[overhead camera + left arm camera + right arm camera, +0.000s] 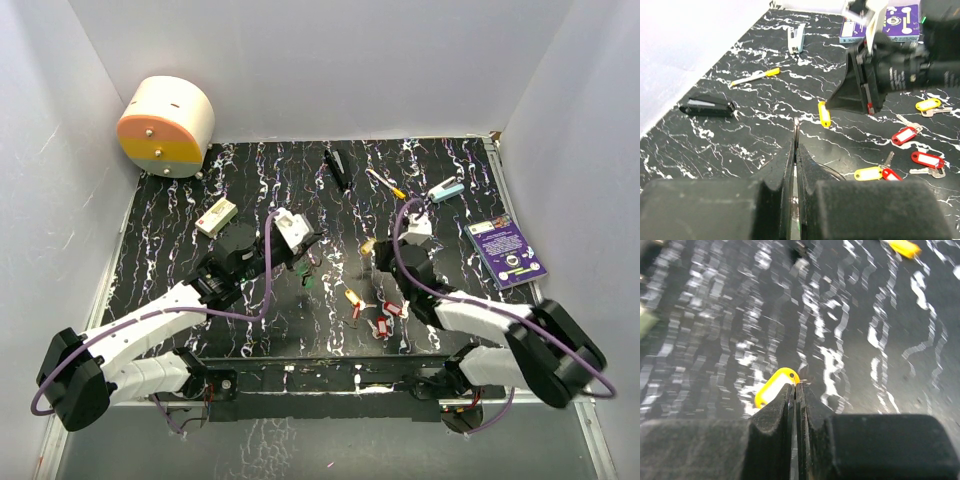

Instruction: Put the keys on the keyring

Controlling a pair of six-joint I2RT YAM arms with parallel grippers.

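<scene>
From above, the left pincer sits left of centre, pressed shut on the keyring. The ring's green-headed keys dangle below it. The right pincer faces it from the right, near but apart, with the yellow key at its tip. Loose keys lie lower down on the counter. If the dangling keys swing, they could foul the approach.

In the left wrist view, the left pincer clamps the thin wire of the keyring edge-on at centre. The ring's split is not visible, so the yellow key, right of centre, might meet solid wire and simply push the ring askew.

In the blurred right wrist view, the right pincer is closed on what looks like only an edge of the yellow key at lower centre. With so slight a hold, pressure against the ring could twist the key or drop it.
</scene>
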